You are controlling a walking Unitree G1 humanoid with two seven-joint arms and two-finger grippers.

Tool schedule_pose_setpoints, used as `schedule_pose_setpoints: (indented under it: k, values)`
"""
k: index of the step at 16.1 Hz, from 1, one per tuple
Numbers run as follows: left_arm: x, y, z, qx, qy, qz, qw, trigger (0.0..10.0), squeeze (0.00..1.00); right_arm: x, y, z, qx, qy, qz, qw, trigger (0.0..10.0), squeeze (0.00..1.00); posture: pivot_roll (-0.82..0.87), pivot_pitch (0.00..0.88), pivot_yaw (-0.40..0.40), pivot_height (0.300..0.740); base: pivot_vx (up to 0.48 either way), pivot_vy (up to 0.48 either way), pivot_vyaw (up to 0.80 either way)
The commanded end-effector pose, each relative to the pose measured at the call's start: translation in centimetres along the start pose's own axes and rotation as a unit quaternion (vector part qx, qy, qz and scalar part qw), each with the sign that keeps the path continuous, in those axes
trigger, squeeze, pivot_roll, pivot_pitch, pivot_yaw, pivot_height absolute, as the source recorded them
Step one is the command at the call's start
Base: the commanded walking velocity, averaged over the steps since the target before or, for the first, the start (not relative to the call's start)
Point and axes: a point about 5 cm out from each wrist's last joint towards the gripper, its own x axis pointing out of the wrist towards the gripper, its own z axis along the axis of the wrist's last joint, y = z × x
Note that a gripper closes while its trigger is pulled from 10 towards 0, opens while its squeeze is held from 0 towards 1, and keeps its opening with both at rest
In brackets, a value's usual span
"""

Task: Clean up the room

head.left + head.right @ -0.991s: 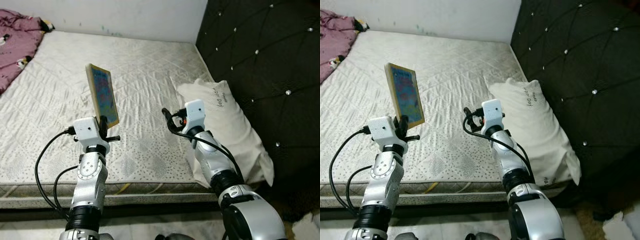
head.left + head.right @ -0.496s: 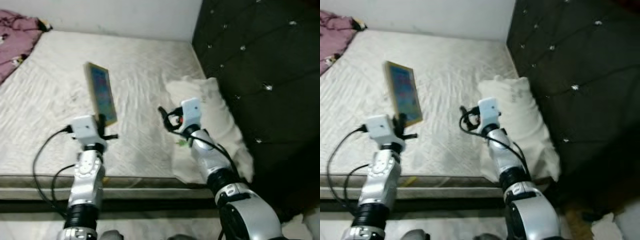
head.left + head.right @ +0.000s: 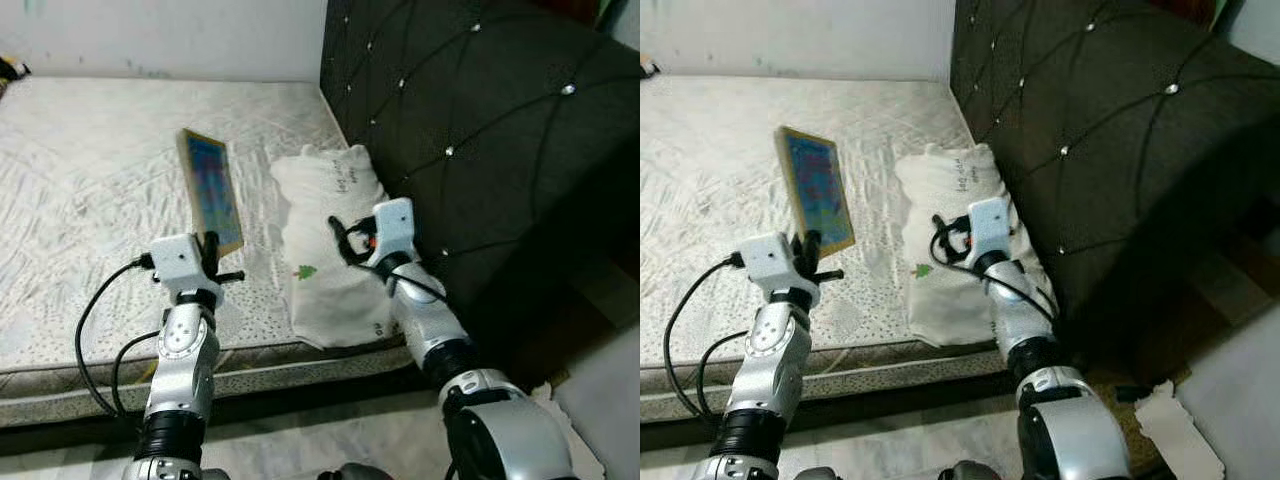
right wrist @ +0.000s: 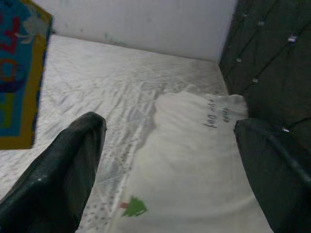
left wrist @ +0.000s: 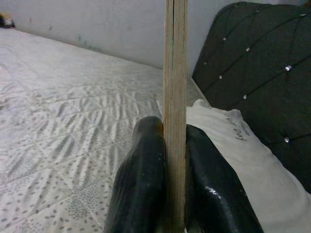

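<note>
A flat picture book (image 3: pixel 212 190) with a yellow border and a blue cover stands upright above the mattress (image 3: pixel 90 170). My left gripper (image 3: pixel 211 245) is shut on its lower edge. In the left wrist view both black fingers (image 5: pixel 141 179) press the book's thin edge (image 5: pixel 175 73). My right gripper (image 4: pixel 170 155) is open with nothing between its fingers, and it hovers over a white pillow (image 3: pixel 330 240). The pillow lies at the mattress's right end against the headboard and carries a small green tree mark (image 4: pixel 132 208).
A black tufted headboard (image 3: pixel 470 130) rises on the right of the bed. A white wall (image 3: pixel 170 35) runs behind the mattress. The mattress's front edge (image 3: pixel 90 375) is just before me, with floor below and a pale object (image 3: pixel 1185 440) at the lower right.
The camera has swung to the right: the headboard now takes up more of the picture and the pink blanket has left it. Both arms have moved a little, the book still gripped.
</note>
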Motion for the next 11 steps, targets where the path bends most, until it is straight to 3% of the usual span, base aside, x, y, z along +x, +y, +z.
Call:
schedule_pose_setpoints:
  k: [1, 4, 11]
  values:
    - [0.32, -0.29, 1.20, -0.001, -0.032, -0.011, 0.999, 10.0, 0.00, 0.18, -0.13, 0.34, -0.003, -0.003, 0.001, 1.000, 10.0, 0.00, 0.08, 0.000, -0.079, 0.740, 0.000, 0.000, 0.00]
    - [0.30, -0.42, 1.21, -0.002, -0.033, -0.016, 0.999, 10.0, 0.00, 0.17, -0.03, 0.31, -0.007, -0.003, 0.005, 1.000, 10.0, 0.00, 0.08, 0.000, -0.079, 0.740, 0.080, 0.000, 0.00]
    - [0.25, -0.57, 0.99, -0.003, -0.029, -0.017, 0.999, 10.0, 0.00, 0.11, 0.02, 0.23, -0.012, -0.002, 0.011, 1.000, 10.0, 0.00, 0.08, 0.000, -0.085, 0.740, 0.272, 0.000, 0.00]
